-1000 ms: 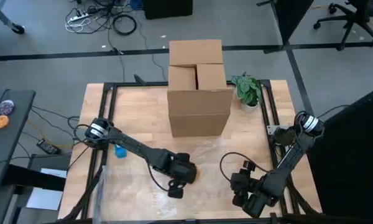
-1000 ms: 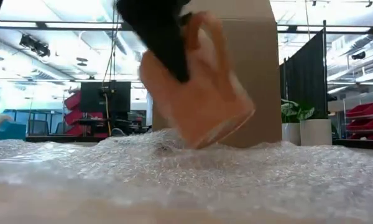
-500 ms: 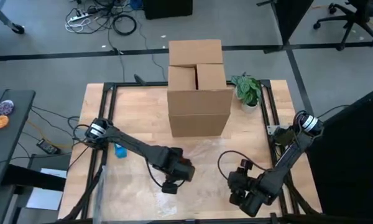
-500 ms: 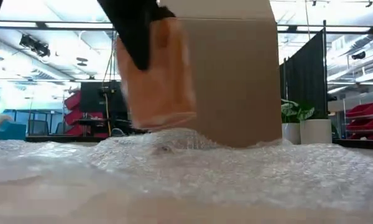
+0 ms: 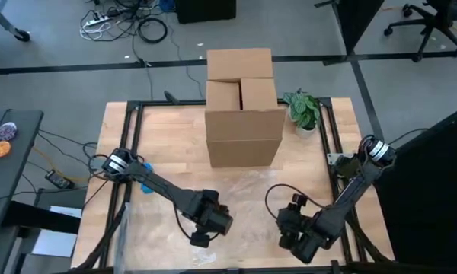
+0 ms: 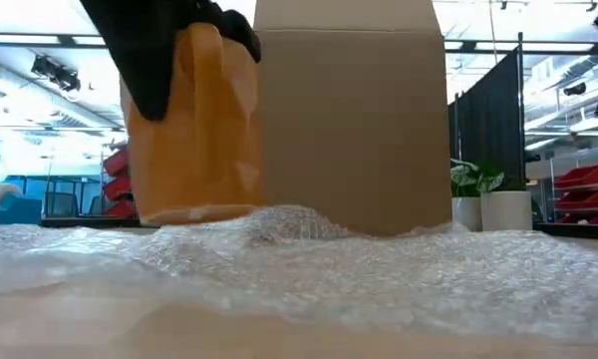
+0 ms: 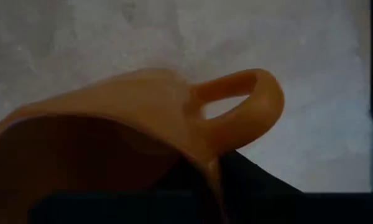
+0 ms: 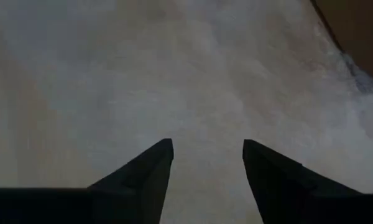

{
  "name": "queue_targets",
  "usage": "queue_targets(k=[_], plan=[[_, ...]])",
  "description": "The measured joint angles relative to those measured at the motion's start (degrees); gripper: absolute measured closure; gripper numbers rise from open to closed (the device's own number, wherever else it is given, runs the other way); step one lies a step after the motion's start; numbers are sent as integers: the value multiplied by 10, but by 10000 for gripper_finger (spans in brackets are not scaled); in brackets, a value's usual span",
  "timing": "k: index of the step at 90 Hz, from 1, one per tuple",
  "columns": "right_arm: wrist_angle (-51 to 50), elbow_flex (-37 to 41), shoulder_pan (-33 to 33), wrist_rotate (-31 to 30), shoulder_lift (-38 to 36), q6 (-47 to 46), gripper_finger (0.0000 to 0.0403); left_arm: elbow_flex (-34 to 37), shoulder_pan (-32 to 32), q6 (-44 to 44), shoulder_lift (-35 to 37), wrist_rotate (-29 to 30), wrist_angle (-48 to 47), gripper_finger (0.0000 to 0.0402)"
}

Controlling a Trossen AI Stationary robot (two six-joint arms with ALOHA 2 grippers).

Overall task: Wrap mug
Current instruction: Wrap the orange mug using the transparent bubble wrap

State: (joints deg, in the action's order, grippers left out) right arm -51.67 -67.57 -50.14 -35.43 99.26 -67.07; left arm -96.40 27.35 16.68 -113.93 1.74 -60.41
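An orange mug (image 6: 194, 130) stands upright over the crinkled bubble wrap (image 6: 379, 269), with my left gripper (image 5: 206, 225) shut on it near the table's front middle. The left wrist view shows the mug's open mouth (image 7: 81, 155) and its handle (image 7: 242, 102). In the high view the gripper hides the mug. My right gripper (image 8: 208, 165) hovers open over the wrap (image 5: 247, 217) at the front right, with nothing between its fingers. My left gripper holds the mug by its rim wall beside the handle (image 7: 205, 155), one finger inside the mug and one outside (image 7: 255, 177). The fingers come from above, pointing down. The mug hangs upright, its base (image 6: 194, 211) level with the wrap's hump; whether it touches, I cannot tell.
A tall cardboard box (image 5: 242, 106) stands at the table's far middle, with a small potted plant (image 5: 303, 111) to its right. A blue object (image 5: 146, 185) lies near the left edge. The wrap covers the near half of the table.
My left gripper has carried the mug toward the table's left and near edges. The mug, tilted a second ago, has tipped back upright and stayed close to the bubble wrap.
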Motion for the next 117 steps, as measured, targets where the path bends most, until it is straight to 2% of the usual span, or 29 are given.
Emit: queue_targets(k=[26,31,44,51,59,74,83,96,110,117], plan=[[29,104,27,109,0,-63,146,30,1,-12,-6,16,78,309],[61,127,30,129,0,-64,138,30,1,-15,-6,16,79,307],[170,184,32,131,-6,-67,139,30,1,-13,-6,16,78,307],[192,195,32,125,-6,-68,157,17,2,1,-6,16,61,306],[199,188,32,117,-4,-54,196,-14,7,19,-7,16,38,303],[216,156,26,90,3,25,313,-102,34,17,-7,19,-61,302],[251,137,27,91,3,82,385,-141,60,37,-5,53,-132,302],[281,72,26,59,2,173,392,-158,103,92,-6,137,-197,302],[303,-12,31,-22,2,339,401,-158,142,105,-6,197,-150,302],[341,-39,43,-37,1,433,401,-158,158,99,-6,223,-121,302]])
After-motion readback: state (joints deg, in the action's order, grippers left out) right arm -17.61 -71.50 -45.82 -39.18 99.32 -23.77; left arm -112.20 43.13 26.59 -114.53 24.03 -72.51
